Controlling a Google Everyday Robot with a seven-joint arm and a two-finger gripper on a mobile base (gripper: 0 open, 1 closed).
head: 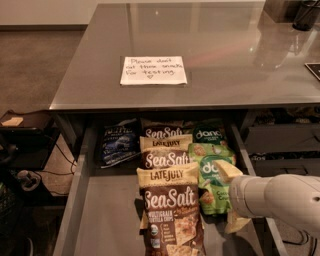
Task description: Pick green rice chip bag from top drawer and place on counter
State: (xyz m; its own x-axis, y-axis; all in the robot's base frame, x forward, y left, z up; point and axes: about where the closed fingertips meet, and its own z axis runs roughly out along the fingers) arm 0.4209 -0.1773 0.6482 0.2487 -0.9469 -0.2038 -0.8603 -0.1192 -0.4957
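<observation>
The light green rice chip bag [212,175] lies flat in the open top drawer [107,210], at its right side, next to the brown bags. A darker green "dang" bag [208,133] lies behind it. My gripper [228,197] reaches in from the lower right and sits at the right edge of the light green bag. Its pale fingers [226,171] are spread, one near the bag's middle and one past its near corner. They are not closed on the bag. The counter [230,55] above carries the white handwritten note [153,70].
Three brown "Late July Sea Salt" bags [170,210] lie in a row down the drawer's middle. A dark blue bag [118,142] lies at the back left. The drawer's left floor is bare grey. Dark objects [305,15] stand at the counter's far right corner.
</observation>
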